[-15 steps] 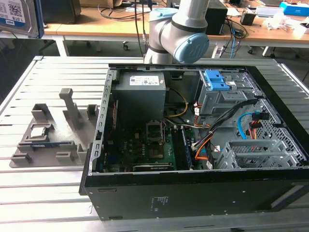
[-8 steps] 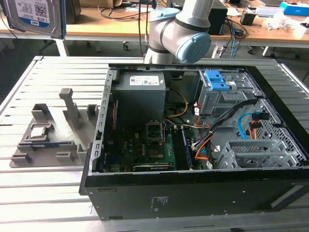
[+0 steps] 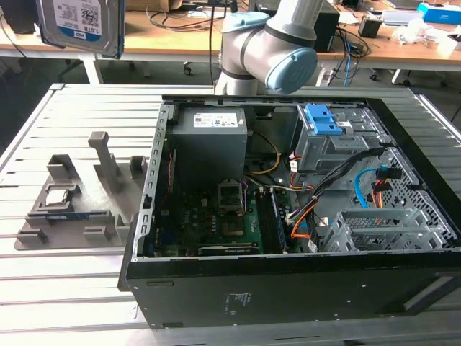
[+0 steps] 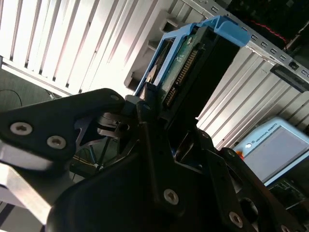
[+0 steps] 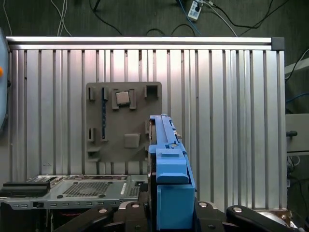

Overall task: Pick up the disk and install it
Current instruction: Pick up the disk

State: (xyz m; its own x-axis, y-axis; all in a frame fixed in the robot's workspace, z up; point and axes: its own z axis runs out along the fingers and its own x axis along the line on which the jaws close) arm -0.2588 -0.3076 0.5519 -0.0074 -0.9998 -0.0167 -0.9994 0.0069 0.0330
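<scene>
The disk (image 3: 79, 25), silver with a white-and-blue label, hangs high above the table's far corner at the exterior view's left. In both wrist views it stands on edge in its blue rails (image 5: 170, 179), its connector edge (image 4: 181, 72) facing the second wrist camera. My gripper (image 4: 159, 113) is shut on the disk, black fingers (image 4: 145, 104) clamped on its sides. The gripper's body (image 5: 169, 220) sits just above the disk. The open computer case (image 3: 144, 216) lies below, toward the exterior view's right, with a blue-latched drive bay (image 3: 324, 122) at its far side.
A grey parts fixture (image 3: 72, 194) holding a small square chip (image 5: 123, 98) rests on the slatted aluminium table (image 5: 231, 121) beside the case. Inside the case are a grey power-supply box (image 3: 209, 137), the motherboard (image 3: 216, 223) and cable bundles (image 3: 338, 187). The arm's base joint (image 3: 266, 50) stands behind the case.
</scene>
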